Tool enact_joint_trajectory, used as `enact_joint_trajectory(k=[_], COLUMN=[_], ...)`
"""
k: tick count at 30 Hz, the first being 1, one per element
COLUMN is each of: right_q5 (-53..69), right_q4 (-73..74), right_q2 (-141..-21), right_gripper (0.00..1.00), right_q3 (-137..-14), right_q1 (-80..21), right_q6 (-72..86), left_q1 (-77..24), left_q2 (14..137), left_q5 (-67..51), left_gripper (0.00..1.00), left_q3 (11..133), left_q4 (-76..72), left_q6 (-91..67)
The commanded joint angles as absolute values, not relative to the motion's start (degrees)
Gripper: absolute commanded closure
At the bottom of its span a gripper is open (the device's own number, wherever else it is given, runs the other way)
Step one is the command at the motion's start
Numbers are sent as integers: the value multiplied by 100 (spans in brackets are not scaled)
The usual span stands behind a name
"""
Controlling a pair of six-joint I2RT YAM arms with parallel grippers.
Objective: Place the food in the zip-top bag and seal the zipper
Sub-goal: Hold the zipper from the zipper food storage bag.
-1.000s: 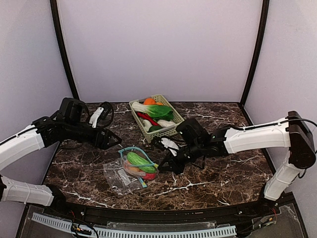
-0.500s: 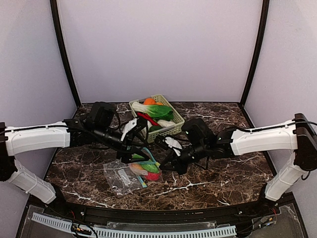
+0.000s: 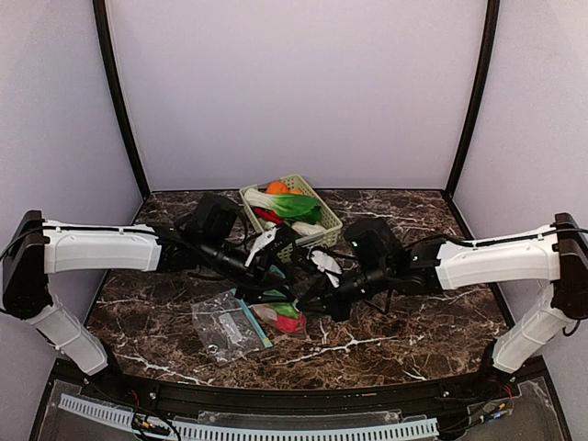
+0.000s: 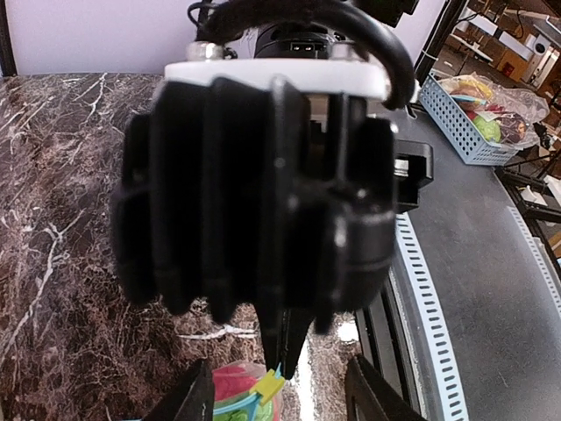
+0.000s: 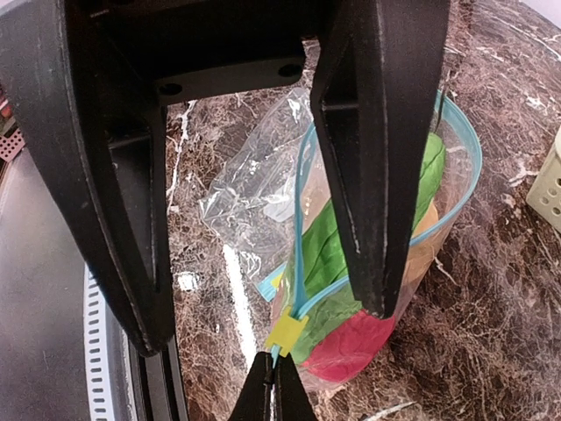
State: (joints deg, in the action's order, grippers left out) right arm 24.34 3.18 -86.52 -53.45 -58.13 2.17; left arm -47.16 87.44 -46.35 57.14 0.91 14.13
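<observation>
The zip-top bag (image 5: 263, 189) lies on the marble with green, red and orange food (image 5: 351, 263) inside, its blue zipper track gaping. My right gripper (image 5: 272, 390) is shut on the bag's end, just below the yellow slider (image 5: 287, 331). My left gripper (image 5: 263, 324) is open. Its two black fingers (image 5: 377, 175) straddle the bag mouth, and the slider lies between them untouched. In the left wrist view the right gripper (image 4: 285, 346) fills the frame, above the slider (image 4: 270, 386). More food (image 3: 292, 204) lies in the basket.
The pale green lattice basket (image 3: 323, 230) stands just behind both grippers. The table's front edge and a slotted white rail (image 3: 276, 429) lie near the bag. Both arms cross the table's middle, their wrists nearly touching.
My left arm has swung right from the table's left side to the bag, and its jaws have narrowed round the slider. The right gripper stays shut on the bag's end, shifted slightly right.
</observation>
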Motion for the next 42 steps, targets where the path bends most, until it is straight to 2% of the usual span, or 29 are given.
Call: enact_joint_trajectory(k=[1,6,14,24,35,42], right_q5=[2419,2427,2487,2480,2479,2513], right_q4=[27,-177,-275,-452,-439,-439], right_q2=[-8515,-8482,-8500,-8424,-8384,-8428], right_gripper=[100,100,100,100,100,100], right_q3=[-5183,-5098,-5077,-4905,-4886,-4920], right_q1=[-5806,-5811,-5793,-5774,-5766,-5752], right_q6=[200,235,229,303,264,255], left_q1=[-4737,-4741,-4735,-4598,-4542,-4543], left_q2=[8934,9192,9346,9458,9550,9492], left_q5=[-4912,-5030,-5046,-5652,-5464,-5277], left_gripper=[51,56,57,50,52,59], left_q3=[5783,5792,5714,5438,5839,5911], left_q4=[-197,-237,-224,-1283,166,500], left_q6=[1287,1217,1226,178,1072,1321])
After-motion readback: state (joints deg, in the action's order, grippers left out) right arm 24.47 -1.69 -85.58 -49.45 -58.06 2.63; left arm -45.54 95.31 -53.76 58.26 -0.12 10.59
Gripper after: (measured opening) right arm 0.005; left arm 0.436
